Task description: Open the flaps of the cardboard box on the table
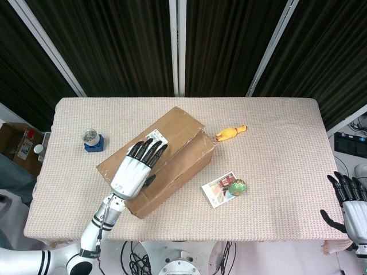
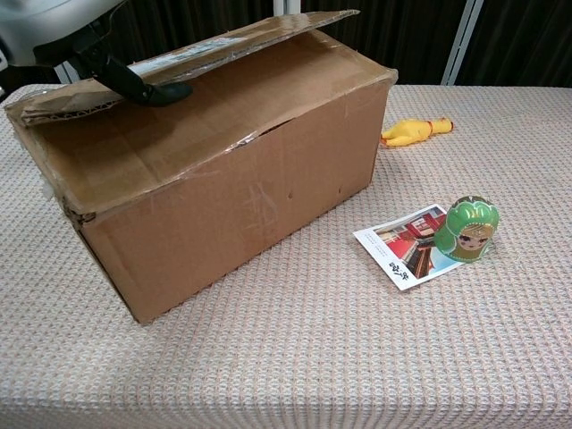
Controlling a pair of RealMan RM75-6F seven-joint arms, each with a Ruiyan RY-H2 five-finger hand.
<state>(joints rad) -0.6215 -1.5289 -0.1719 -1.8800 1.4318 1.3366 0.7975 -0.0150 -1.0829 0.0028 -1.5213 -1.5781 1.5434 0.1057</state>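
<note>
The left hand (image 1: 133, 169) pinches the far flap (image 2: 188, 58) of the cardboard box (image 1: 157, 160), which sits left of centre on the table (image 1: 275, 126): fingers on top, thumb beneath its edge. The flap should swing up and away to the far left, grip held near the edge. A small jar (image 1: 92, 139) stands close by there. The right hand (image 1: 348, 209) hangs off the near right corner, fingers spread, empty.
</note>
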